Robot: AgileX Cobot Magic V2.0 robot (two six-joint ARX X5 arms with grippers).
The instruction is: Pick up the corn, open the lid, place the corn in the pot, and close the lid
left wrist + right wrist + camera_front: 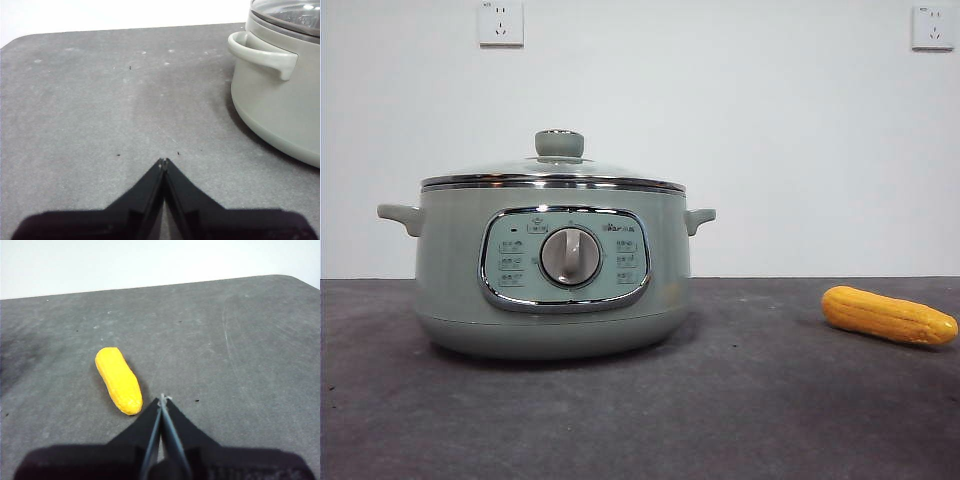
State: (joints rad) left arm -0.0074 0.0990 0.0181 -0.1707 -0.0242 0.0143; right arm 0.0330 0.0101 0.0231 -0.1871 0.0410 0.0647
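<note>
The pale sage-green pot (552, 270) stands left of centre on the dark table, with its glass lid (552, 172) and green knob (559, 144) closed on top. The yellow-orange corn (888, 315) lies on the table at the right. In the left wrist view my left gripper (163, 162) is shut and empty, above the table beside the pot (280, 95) and its side handle (262, 52). In the right wrist view my right gripper (162, 399) is shut and empty, close beside the corn (118, 380), not touching it. Neither arm shows in the front view.
The dark grey table (750, 410) runs back to a white wall with two sockets (501, 22). The table's rounded far corners show in both wrist views.
</note>
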